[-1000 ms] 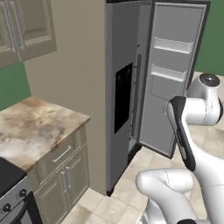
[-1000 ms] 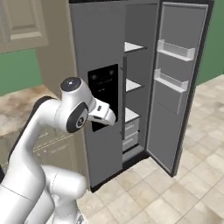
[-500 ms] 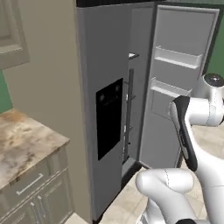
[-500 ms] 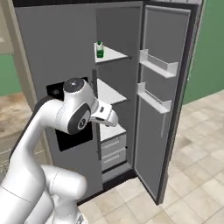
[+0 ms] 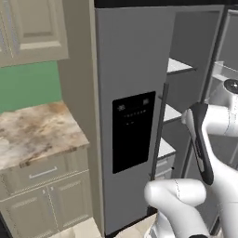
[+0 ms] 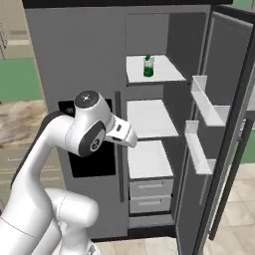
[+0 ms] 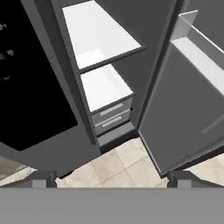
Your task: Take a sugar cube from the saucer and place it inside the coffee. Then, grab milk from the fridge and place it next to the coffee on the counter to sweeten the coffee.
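The fridge [image 5: 135,93] stands right in front of me, grey, with a black display panel [image 5: 133,131], and its right door [image 6: 226,114] is swung wide open. On the top inner shelf sits the milk [image 6: 148,66], a small white carton with a green lower band. My gripper [image 7: 112,178] is open with nothing between its fingertips [image 7: 43,178], and it looks down at the lower shelves and the floor. The hand [image 6: 123,133] hangs in front of the middle shelf, well below and left of the milk. The counter [image 5: 32,135] lies to the left. Sugar cube, saucer and coffee are out of view.
The open door carries two clear bins [image 6: 206,102] that jut toward the shelves. Two drawers [image 6: 151,195] sit at the fridge bottom. Beige cabinets [image 5: 32,28] hang above the counter and more stand below it [image 5: 42,190]. Tiled floor [image 7: 114,165] lies before the fridge.
The whole picture has shifted with the base: the fridge now stands closer and more head-on, and its shelves with the milk show fully. The arm keeps its pose and the gripper stays open.
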